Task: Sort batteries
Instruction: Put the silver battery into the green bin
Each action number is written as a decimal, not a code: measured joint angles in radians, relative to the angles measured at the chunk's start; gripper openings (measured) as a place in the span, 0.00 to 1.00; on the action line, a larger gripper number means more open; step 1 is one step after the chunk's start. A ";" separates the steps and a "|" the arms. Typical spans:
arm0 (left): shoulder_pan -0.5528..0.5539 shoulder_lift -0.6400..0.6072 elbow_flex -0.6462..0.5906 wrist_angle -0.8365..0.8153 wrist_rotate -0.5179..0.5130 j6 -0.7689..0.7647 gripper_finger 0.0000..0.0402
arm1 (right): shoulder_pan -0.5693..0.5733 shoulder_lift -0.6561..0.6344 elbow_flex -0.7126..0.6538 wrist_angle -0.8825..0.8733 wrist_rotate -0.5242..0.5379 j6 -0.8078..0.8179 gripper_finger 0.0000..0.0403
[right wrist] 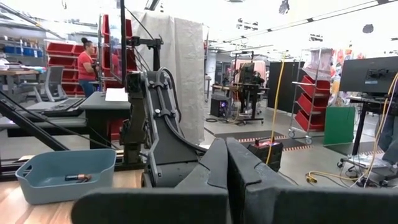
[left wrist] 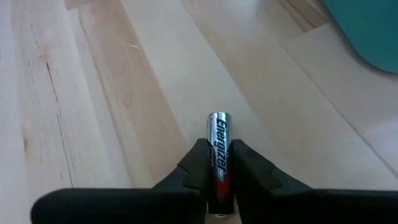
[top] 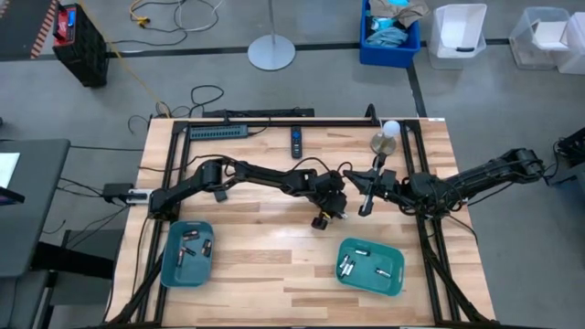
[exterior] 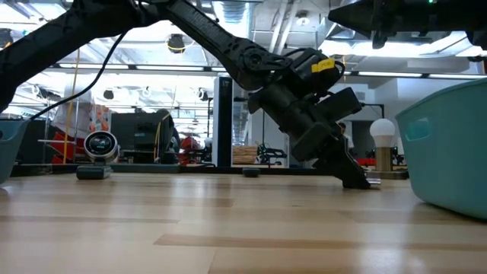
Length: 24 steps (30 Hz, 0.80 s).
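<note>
Left gripper [left wrist: 221,177] is clamped on a battery [left wrist: 219,155] lying on the tabletop [left wrist: 124,93]; a shallow fingertip grip could let it slip when lifted.

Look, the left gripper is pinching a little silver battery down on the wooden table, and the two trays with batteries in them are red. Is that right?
Not quite: the two plastic trays are teal, not red. The high view shows the left teal tray and the right teal tray, each holding batteries. The rest holds: in the left wrist view the left gripper is shut on a small silver-and-black battery down on the pale wooden table.
</note>
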 joint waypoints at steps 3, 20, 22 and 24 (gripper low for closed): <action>0.000 -0.017 -0.001 0.006 -0.007 0.000 0.10 | 0.000 0.000 0.000 -0.001 0.000 0.000 0.02; -0.019 -0.139 -0.006 0.088 0.115 -0.079 0.10 | 0.252 -0.115 0.001 0.005 0.327 -0.212 0.02; -0.037 -0.151 -0.006 0.113 0.163 -0.084 0.10 | 0.322 -0.140 0.001 0.029 0.399 -0.281 0.02; -0.067 -0.161 -0.005 0.138 0.211 -0.074 0.10 | 0.380 -0.160 0.001 0.043 0.446 -0.335 0.02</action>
